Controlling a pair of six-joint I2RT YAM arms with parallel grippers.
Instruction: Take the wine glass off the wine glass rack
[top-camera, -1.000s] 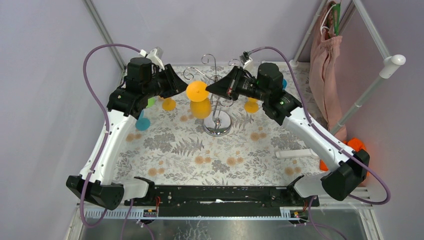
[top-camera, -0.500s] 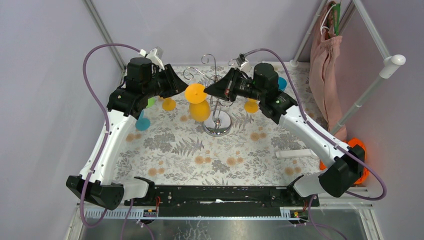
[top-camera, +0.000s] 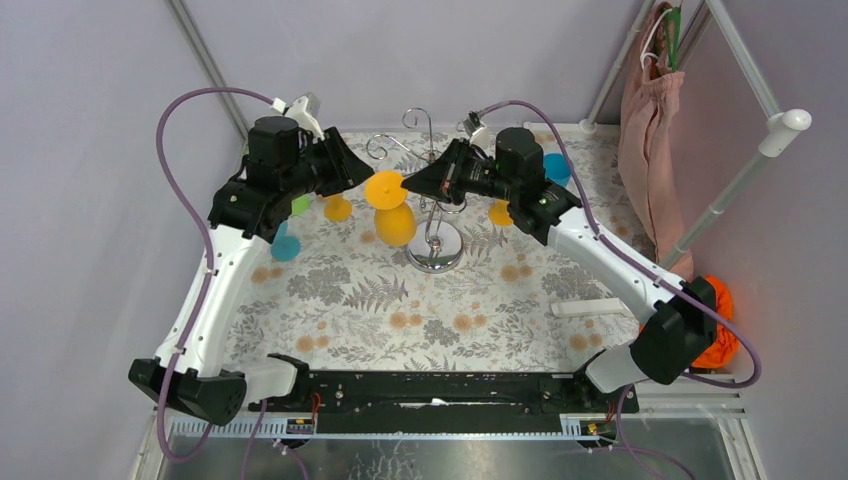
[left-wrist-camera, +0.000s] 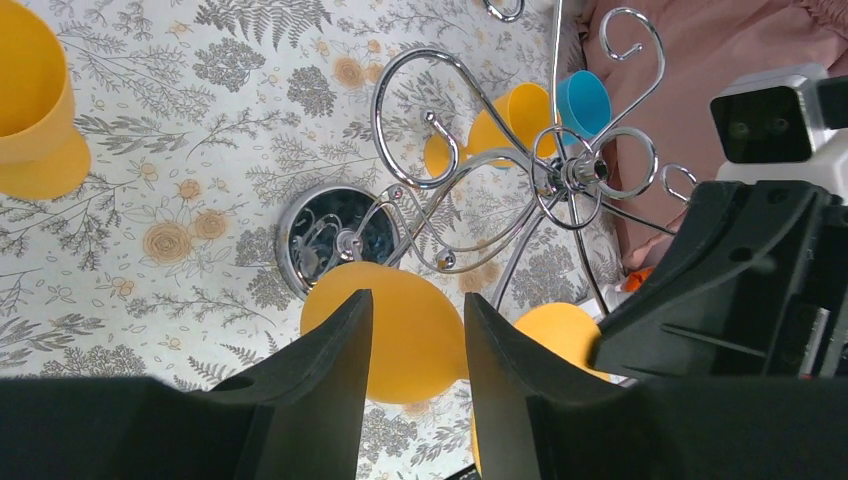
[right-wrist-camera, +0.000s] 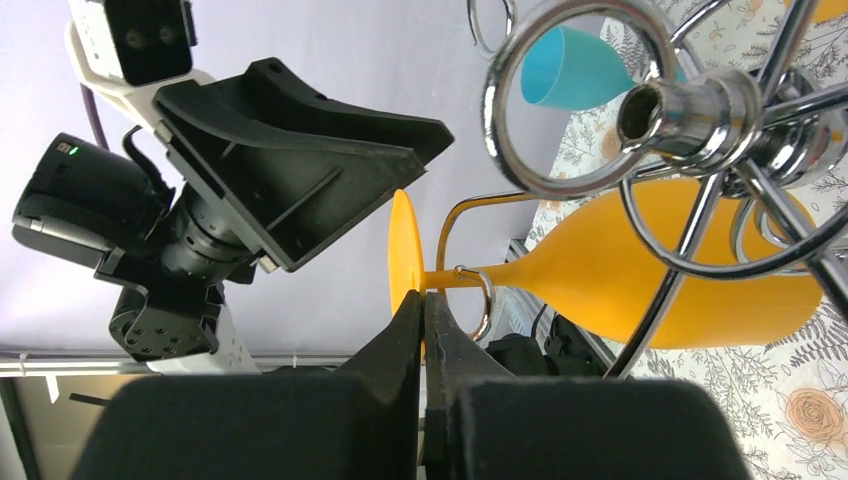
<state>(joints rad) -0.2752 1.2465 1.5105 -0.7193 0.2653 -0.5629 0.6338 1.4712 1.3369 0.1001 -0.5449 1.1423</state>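
Observation:
The silver wine glass rack (top-camera: 436, 245) stands mid-table, its scroll arms on top (left-wrist-camera: 575, 175). An orange wine glass (top-camera: 392, 205) hangs upside down from one scroll arm on the rack's left side. The stem passes through a wire hook (right-wrist-camera: 478, 290). My right gripper (right-wrist-camera: 422, 300) is shut on the rim of the glass's foot (right-wrist-camera: 402, 240), and it also shows from above (top-camera: 408, 185). My left gripper (left-wrist-camera: 415, 297) is open. Its fingers are spread above the orange bowl (left-wrist-camera: 400, 335) without touching it, just left of the foot in the top view (top-camera: 362, 172).
Loose glasses stand on the flowered cloth: orange ones (top-camera: 338, 208) (top-camera: 502, 212), a teal one (top-camera: 286, 245) and a blue one (top-camera: 556, 168). A white object (top-camera: 595, 307) lies front right. Pink cloth (top-camera: 650, 130) hangs on the right frame.
My right gripper has moved down and slightly left, holding the glass's foot, and the glass has shifted with it. The left gripper has barely moved.

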